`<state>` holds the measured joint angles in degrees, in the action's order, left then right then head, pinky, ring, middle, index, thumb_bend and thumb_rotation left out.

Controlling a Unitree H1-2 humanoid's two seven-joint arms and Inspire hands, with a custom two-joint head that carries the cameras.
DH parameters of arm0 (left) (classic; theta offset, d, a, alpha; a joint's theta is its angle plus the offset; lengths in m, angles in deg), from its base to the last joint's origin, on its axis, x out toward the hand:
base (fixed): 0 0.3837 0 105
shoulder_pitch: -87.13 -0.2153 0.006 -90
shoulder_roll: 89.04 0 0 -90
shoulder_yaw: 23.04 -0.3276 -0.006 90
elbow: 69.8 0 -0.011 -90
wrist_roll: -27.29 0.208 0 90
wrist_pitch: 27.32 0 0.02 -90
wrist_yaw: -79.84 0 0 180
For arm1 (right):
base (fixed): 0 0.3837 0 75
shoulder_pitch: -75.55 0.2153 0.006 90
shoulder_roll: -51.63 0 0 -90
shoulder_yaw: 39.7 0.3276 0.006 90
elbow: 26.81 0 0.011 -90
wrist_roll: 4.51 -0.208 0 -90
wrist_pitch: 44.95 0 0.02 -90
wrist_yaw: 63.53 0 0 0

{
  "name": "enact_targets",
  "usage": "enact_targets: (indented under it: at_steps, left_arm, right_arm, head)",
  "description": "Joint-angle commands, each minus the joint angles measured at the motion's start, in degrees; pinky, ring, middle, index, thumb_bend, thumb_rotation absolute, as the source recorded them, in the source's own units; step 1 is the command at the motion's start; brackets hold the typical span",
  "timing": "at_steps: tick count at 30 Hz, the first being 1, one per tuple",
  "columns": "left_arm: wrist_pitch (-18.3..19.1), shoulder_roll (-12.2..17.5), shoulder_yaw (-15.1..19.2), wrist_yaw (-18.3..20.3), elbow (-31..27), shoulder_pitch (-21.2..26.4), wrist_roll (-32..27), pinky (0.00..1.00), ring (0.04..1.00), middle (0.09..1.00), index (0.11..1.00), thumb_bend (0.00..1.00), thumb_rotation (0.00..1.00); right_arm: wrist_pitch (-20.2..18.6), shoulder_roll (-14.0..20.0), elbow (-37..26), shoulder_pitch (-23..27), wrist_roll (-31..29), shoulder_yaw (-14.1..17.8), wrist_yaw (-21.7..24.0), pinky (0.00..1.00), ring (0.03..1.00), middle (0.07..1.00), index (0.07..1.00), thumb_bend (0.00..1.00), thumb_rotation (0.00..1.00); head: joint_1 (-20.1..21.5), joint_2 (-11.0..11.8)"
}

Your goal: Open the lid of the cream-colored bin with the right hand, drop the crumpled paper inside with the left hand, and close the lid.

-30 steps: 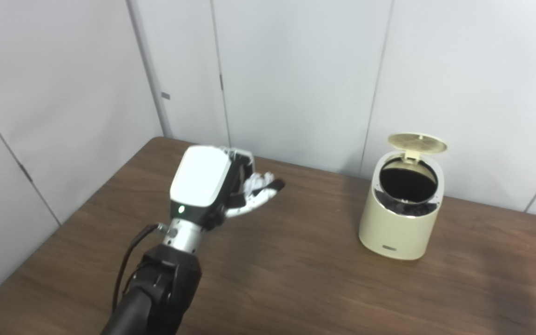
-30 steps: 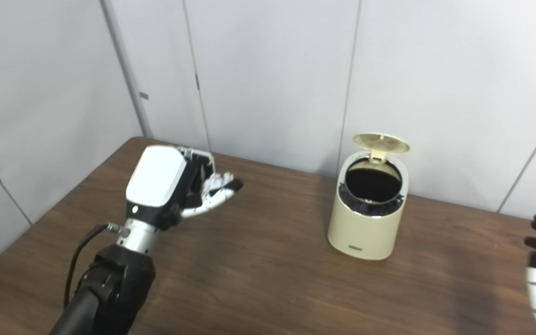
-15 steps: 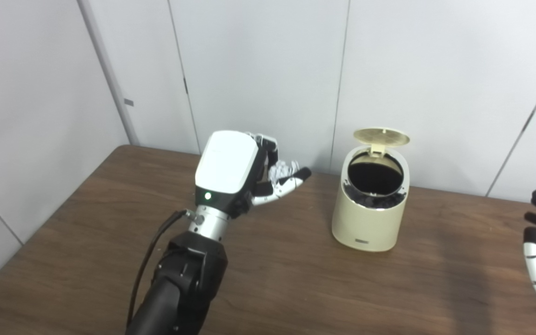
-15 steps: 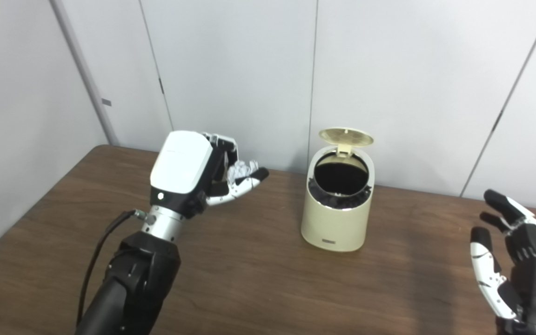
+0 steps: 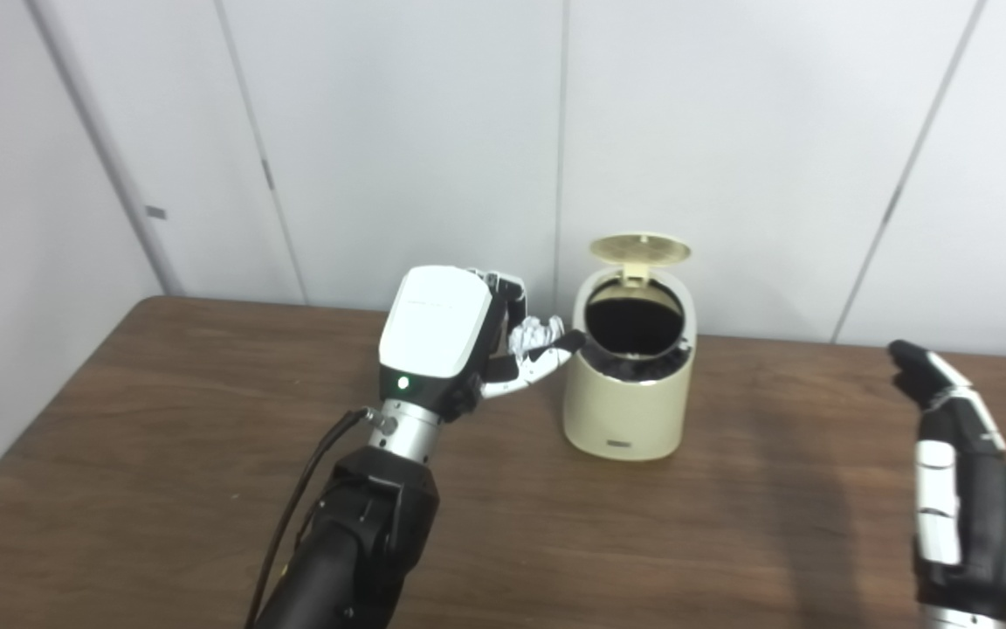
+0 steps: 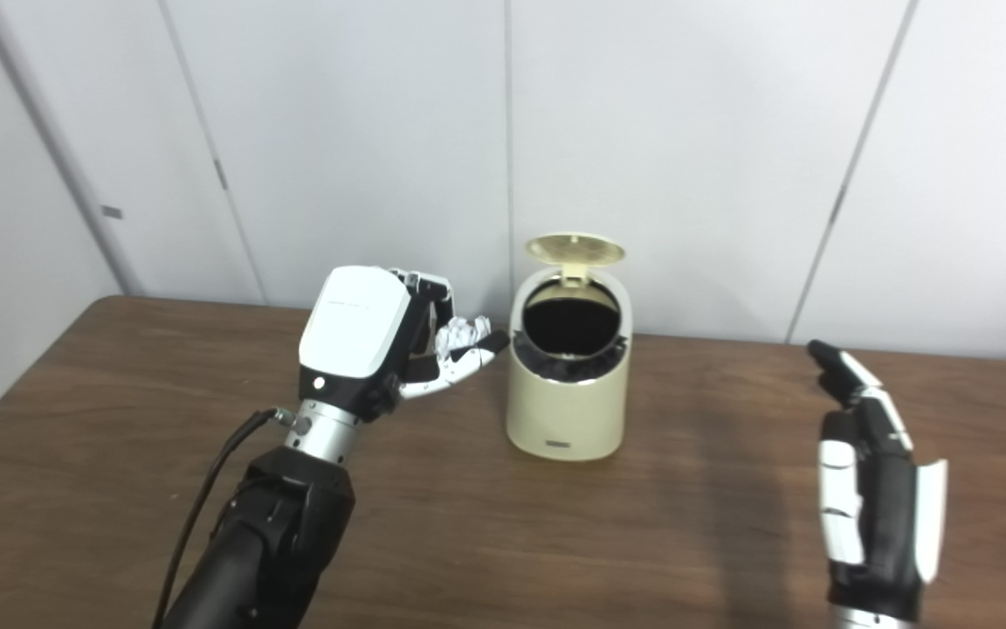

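A cream-colored bin stands upright on the brown wooden table, toward its far edge and close to the white panelled wall. Its round lid is hinged at the far side and tipped up, so the dark mouth of the bin is open to view, with a black liner bunched around the rim. The left robot hand is raised above the table just left of the bin, its white back plate facing the camera and its fingers curled around the crumpled paper, which shows as a small white wad between the fingers and thumb. The outstretched thumb tip reaches nearly to the bin's left rim; whether it touches cannot be told. The paper is thus in the grasp of the left robot hand, beside the bin and not yet inside it. The right robot hand is held up at the near right, well apart from the bin, grasping nothing, its fingers extended and pointing away toward the wall.
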<state>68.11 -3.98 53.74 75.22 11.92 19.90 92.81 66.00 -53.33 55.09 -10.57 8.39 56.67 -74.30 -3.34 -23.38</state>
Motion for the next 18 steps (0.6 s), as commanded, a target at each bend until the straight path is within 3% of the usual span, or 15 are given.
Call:
enact_targets:
  at_steps: [1, 6, 18]
  left_arm:
    - [-1.02, 0.06, -0.12, -3.36, 1.01, 3.22, 0.05, 0.04, 0.089, 0.160, 0.205, 0.36, 0.58]
    - [-1.33, 0.13, -0.71, -5.36, 4.58, 4.42, -1.24, 0.04, 0.089, 0.161, 0.203, 0.37, 0.58]
    - [-3.95, 0.20, -2.21, -10.87, 10.21, 6.55, -3.31, 0.04, 0.086, 0.152, 0.197, 0.38, 0.54]
  right_arm:
    - [4.20, 0.05, 0.01, 1.00, -0.14, -0.02, -1.05, 0.85, 0.855, 0.819, 0.778, 0.18, 0.92]
    - [5.88, -0.08, 1.91, 1.11, 0.79, -1.26, -3.14, 0.83, 0.846, 0.817, 0.774, 0.20, 0.87]
    - [5.95, -0.12, 2.84, 1.37, 6.48, -6.95, -11.57, 0.72, 0.793, 0.785, 0.744, 0.16, 0.77]
  head:
    - [0.92, 0.35]
    - [2.93, 1.48]
    - [7.22, 4.12]
